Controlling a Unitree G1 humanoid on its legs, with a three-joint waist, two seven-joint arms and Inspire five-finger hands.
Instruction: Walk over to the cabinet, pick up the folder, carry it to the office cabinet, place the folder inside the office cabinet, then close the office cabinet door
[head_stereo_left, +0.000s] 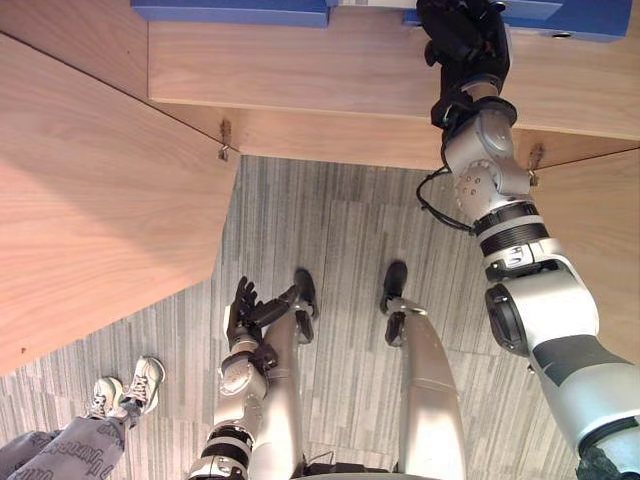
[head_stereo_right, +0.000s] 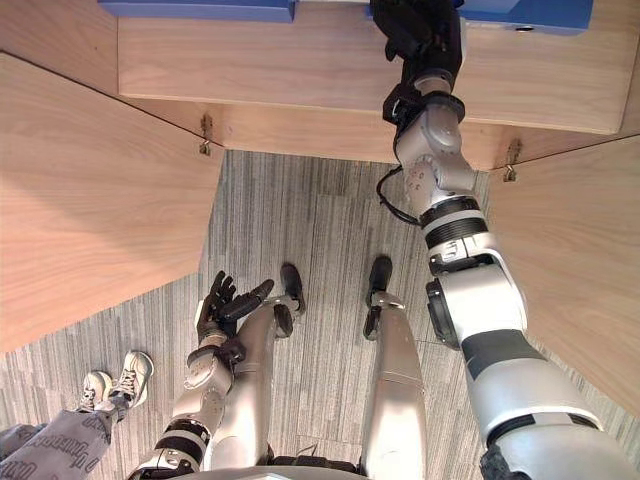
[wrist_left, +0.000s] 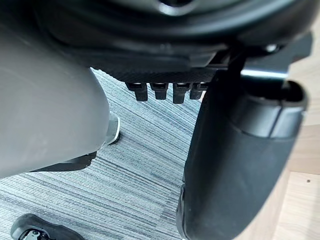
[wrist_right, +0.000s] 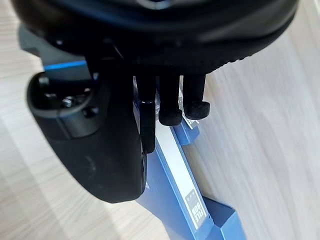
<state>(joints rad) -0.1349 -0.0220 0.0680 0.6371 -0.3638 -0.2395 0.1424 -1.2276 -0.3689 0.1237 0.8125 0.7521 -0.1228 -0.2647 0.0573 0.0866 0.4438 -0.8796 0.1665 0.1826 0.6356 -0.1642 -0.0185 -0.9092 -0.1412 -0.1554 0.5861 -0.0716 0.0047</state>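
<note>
Closest is the dark right hand (wrist_right: 105, 145), its thumb and bent fingers (wrist_right: 170, 116) closed against the flat blue plastic folder (wrist_right: 165, 196) with a white label strip. That folder lies on the smooth pale wood shelf (head_stereo_left: 300, 70), near another flat blue folder (head_stereo_left: 230, 10). I cannot tell if it is being picked up or put down. Both wide wooden cabinet doors (head_stereo_left: 100, 200) are open, so closing is left to do. The dark left hand (head_stereo_left: 245, 310) hangs over the stripy grey carpet (head_stereo_left: 330, 230), fingers loose and spread.

The light wood-grain cabinet (head_stereo_left: 300, 70) is looking smooth and matt, the blue plastic folder (wrist_right: 162, 202) is gleaming faintly, the grey ribbed carpet (head_stereo_left: 340, 240) is looking rough.
</note>
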